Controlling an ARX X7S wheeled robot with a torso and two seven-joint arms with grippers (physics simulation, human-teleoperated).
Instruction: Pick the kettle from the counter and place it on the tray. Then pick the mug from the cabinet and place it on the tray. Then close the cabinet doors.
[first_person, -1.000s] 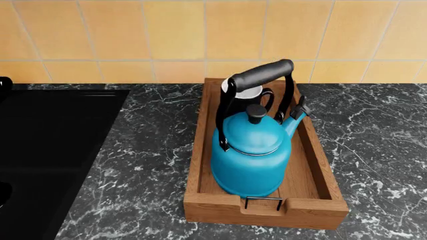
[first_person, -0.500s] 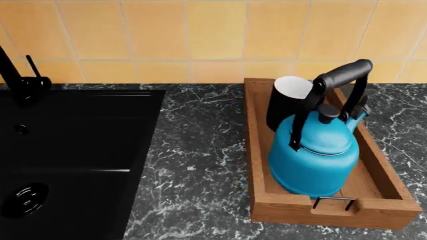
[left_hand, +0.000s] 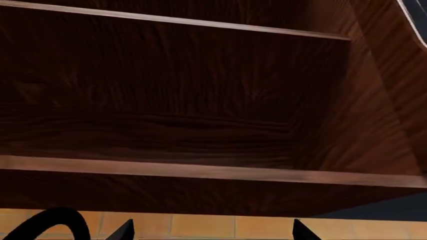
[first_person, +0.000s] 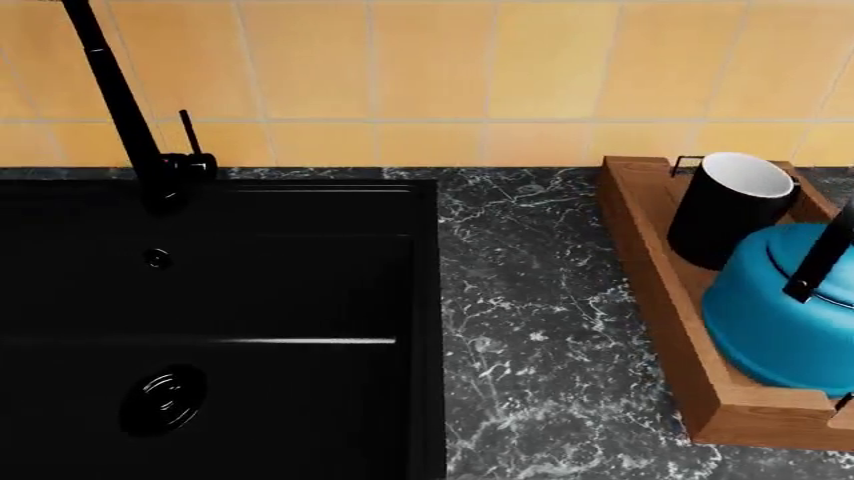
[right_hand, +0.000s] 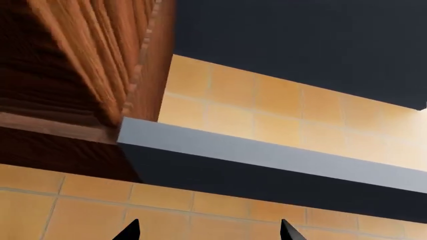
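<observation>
Two of three steps look finished, judging from the layout: cabinet (left_hand: 200, 100) interior is open to the left wrist camera, shelves bare, so door closing is what's in hand. Next move calls for finding a door edge or handle and swinging it shut; no door handle visible in any view, so I can't say which arm takes which door.

Counter (first_person: 534, 330), black marble-look, runs across the head view, with a black sink (first_person: 214, 320) filling the left and its tap (first_person: 127, 110) at the far left against yellow wall tiles. Tray (first_person: 667, 300) sits at the right edge of that view, long side running near to far. Kettle (first_person: 787, 320) stands in the near part of the tray, cut off by the frame edge; mug (first_person: 727, 210) stands upright in the far part, just beside the kettle, can't tell if touching.

Neither arm shows in the head view; both are raised toward the cabinet level. Left gripper (left_hand: 210, 231): only dark tips at the frame edge, spread apart, nothing between them, aimed at the shelf edge. Right gripper (right_hand: 208, 231): tips likewise apart and empty, pointing at wall tile below a grey-edged dark panel (right_hand: 267, 160) beside the cabinet's wooden side
</observation>
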